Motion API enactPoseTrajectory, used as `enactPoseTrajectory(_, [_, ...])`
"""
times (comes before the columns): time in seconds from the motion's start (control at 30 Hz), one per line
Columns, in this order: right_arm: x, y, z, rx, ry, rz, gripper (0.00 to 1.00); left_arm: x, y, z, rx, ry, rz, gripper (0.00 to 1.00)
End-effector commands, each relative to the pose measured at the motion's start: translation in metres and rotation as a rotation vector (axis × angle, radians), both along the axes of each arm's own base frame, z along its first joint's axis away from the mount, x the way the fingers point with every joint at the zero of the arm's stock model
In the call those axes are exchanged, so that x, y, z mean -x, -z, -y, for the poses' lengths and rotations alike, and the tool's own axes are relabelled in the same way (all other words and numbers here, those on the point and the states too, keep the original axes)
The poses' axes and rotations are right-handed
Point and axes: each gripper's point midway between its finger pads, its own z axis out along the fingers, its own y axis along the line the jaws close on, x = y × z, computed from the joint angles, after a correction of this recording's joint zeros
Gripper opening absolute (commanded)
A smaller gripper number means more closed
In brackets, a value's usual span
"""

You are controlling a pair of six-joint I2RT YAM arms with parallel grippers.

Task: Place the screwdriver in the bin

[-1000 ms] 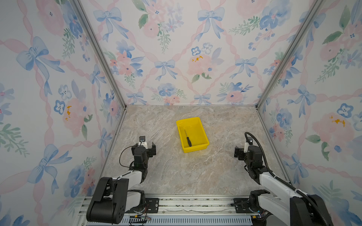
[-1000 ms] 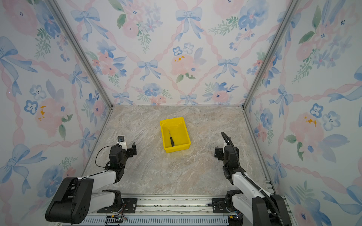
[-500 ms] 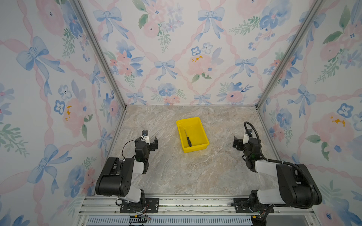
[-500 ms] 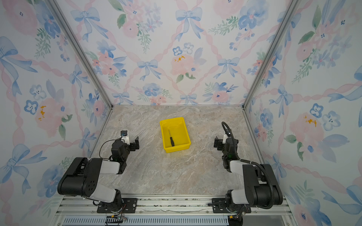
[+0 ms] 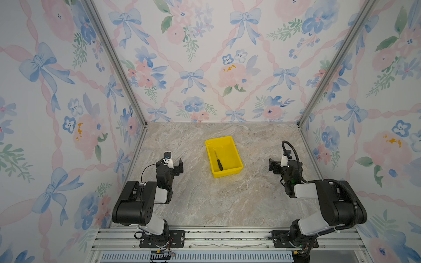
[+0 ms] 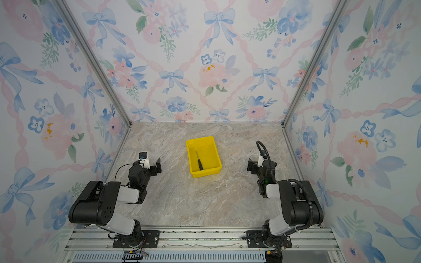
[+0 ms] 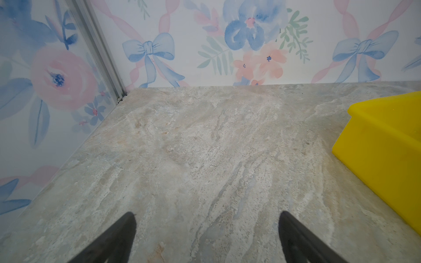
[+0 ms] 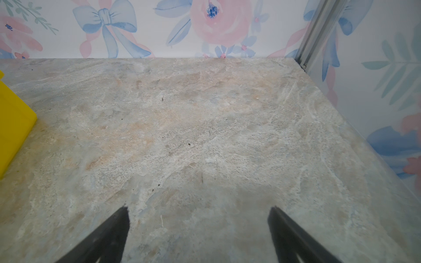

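Presently in the bin: screwdriver, lying flat on the floor of the bin in both top views, handle towards the near wall, tip pointing away. By these views the task looks finished.
Left claw: jaws spread wide, nothing between them, low over bare table. The bin stands between the two arms.
Right claw: jaws likewise wide apart and empty, with only a yellow corner of the bin at the edge of its wrist view.
Risk, bin shift: the bin looks light and the table smooth, so an arm sweeping across the middle could push it or tip it.
Risk, rolling: the round handle could roll if the bin were jolted, though the walls would probably stop it.
Risk, needless regrasp: a claw reaching back in could lift or flick the screwdriver out, so neither arm should go near it.
Screwdriver, make: black handle, thin grey metal shaft — slim, shorter than the bin.
Bin, make: bright yellow plastic, glossy, rectangular, low walls with a rolled rim.
Table, surface: stone-look sheet, grey-beige veining, matt, flat.
Walls: printed paper with blue bows and pink flowers, silver metal posts at the corners.
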Motion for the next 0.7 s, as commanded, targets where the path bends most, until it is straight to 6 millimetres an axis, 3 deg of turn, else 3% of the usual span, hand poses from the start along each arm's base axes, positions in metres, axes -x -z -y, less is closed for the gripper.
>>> enactPoseTrajectory(0.0, [-0.0088, -0.0131, 0.0006, -0.011, -0.005, 0.047, 0.97, 0.0004, -0.0018, -0.0002, 0.001, 0.002, 0.018, 0.98])
enactPoseTrajectory(0.67, [-0.0099, -0.0112, -0.0012, 0.044, 0.032, 0.029, 0.97, 0.0005, -0.0018, -0.0023, -0.001, -0.016, 0.019, 0.98])
